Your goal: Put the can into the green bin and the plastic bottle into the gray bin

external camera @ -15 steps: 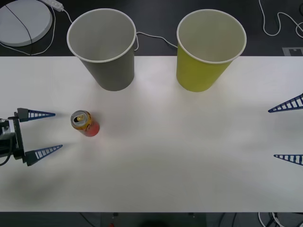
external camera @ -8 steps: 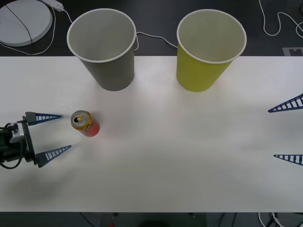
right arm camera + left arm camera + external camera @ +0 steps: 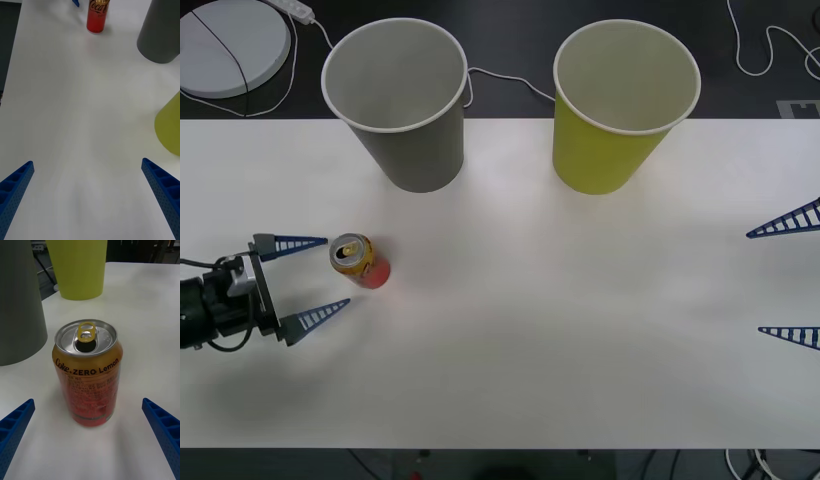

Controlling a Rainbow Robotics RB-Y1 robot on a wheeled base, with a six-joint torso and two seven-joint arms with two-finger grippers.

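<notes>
Robotics laboratory or test bench. A plain white rectangular tabletop (image 3: 580,350) fills the middle of the front view, set over a dark floor (image 3: 510,60) visible along the upper edge of the frame. At upper left lies a round pale-gray disc-shaped device (image 3: 230,45) crossed by a black cable; loose white cables (image 3: 765,50) trail across the floor at upper right and upper centre. In the left wrist view, dark furniture legs (image 3: 43,266) stand beyond the table's far edge.
</notes>
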